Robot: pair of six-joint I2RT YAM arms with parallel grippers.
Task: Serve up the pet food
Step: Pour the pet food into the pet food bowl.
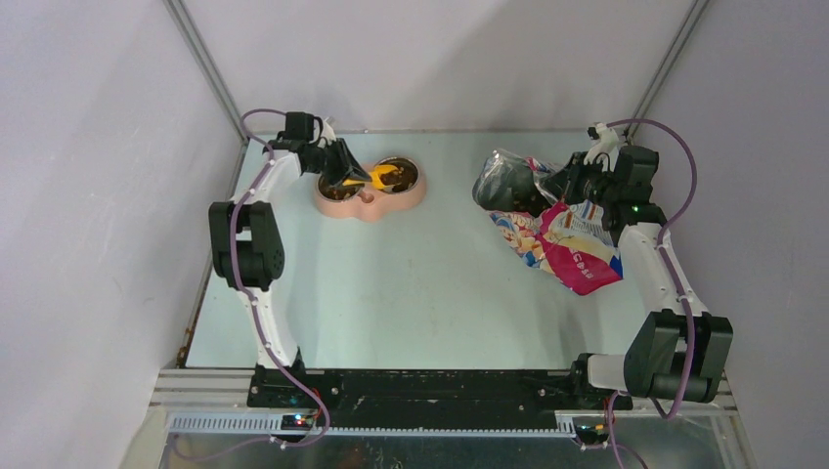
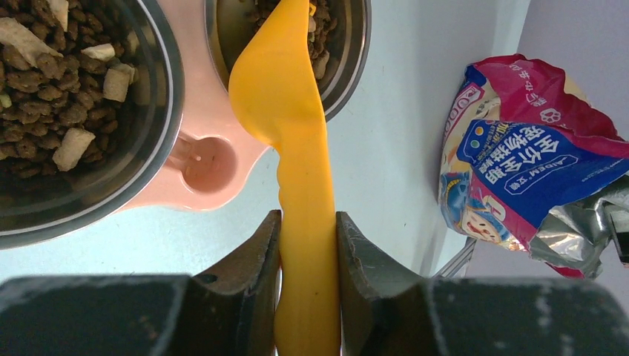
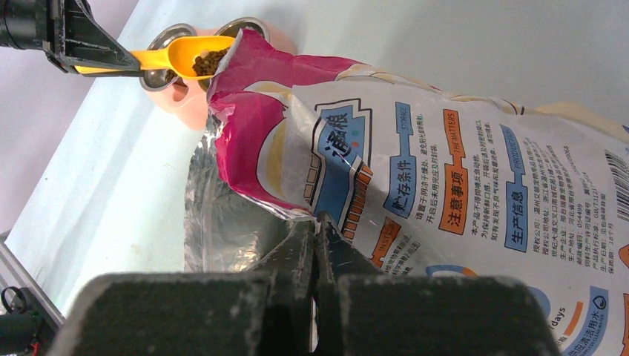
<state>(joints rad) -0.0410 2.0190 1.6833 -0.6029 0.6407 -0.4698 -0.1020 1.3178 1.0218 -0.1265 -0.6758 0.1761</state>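
Note:
My left gripper is shut on the handle of the yellow scoop. It holds the scoop's head over the right steel bowl of the pink feeder. The right wrist view shows the scoop carrying brown pet food. More pet food with pale chunks fills the left bowl, and some lies in the right one. My right gripper is shut on the torn rim of the cat food bag, holding its foil mouth open. From above, the bag lies at the right and the feeder at the back left.
Grey walls with metal corner posts close in the table on three sides. The feeder stands near the back wall. The bag lies close to the right wall. Both arm bases sit on the black rail at the near edge.

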